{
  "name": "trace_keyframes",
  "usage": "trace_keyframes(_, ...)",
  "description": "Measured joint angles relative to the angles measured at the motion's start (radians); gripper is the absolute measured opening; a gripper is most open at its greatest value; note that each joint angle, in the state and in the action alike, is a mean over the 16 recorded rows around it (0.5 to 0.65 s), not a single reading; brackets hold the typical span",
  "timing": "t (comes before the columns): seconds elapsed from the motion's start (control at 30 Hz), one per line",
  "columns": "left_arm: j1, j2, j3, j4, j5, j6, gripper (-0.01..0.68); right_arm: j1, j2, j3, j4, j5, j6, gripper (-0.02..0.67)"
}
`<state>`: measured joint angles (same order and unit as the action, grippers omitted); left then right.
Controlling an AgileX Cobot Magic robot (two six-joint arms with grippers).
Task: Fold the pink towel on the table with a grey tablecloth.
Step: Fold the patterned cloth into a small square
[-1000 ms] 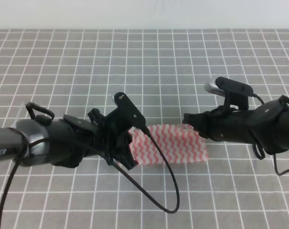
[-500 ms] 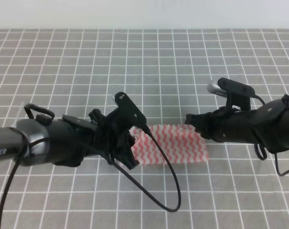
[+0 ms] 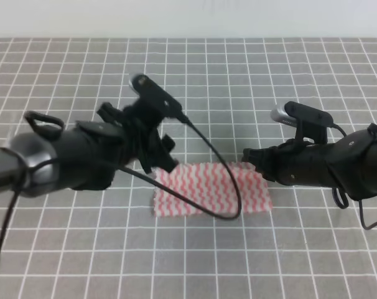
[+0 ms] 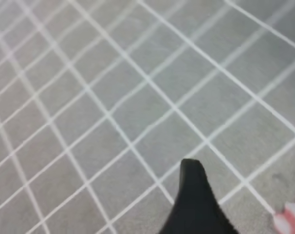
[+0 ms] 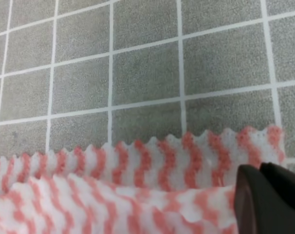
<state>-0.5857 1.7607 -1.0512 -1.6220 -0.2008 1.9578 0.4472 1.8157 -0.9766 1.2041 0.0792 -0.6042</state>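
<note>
Since the earlier frame, left gripper [image 3: 165, 156] has risen and pulled back off the pink towel [image 3: 212, 189]'s left end, now hovering just above its far-left corner; right arm unchanged. Exterior high view: towel lies as a flat rectangle mid-bench [image 3: 238, 81], w/ the left arm's black cable [image 3: 229, 187] draped over it. Right gripper [image 3: 246, 156] sits at towel's far-right corner. Left wrist view: one dark fingertip [image 4: 195, 195] over bare grid, nothing held; opening can't be told. Right wrist view: dark fingers [image 5: 269, 195] nearly together at the zigzag edge, grip can't be told.
</note>
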Motion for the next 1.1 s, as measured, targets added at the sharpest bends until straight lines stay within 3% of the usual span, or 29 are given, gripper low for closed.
trace_keyframes(0.47,0.001,-0.091,-0.003,-0.136,-0.021,-0.007,0.045,0.000,0.001,0.000,0.001,-0.006,0.000,0.011)
trace_keyframes(0.63,0.000,-0.086,-0.002,-0.136,-0.018,-0.006,0.003,0.000,0.002,0.000,0.011,-0.017,0.000,0.078)
trace_keyframes(0.9,0.001,-0.084,-0.002,-0.134,-0.019,-0.009,-0.001,0.000,-0.006,-0.001,0.024,-0.057,0.000,0.212)
trace_keyframes(1.0,0.000,-0.090,-0.001,-0.137,-0.013,-0.020,-0.001,0.000,-0.015,-0.001,0.024,-0.064,-0.004,0.228)
trace_keyframes(1.1,0.000,-0.093,0.001,-0.135,-0.002,-0.039,-0.001,0.000,-0.027,-0.001,0.019,-0.057,-0.017,0.198)
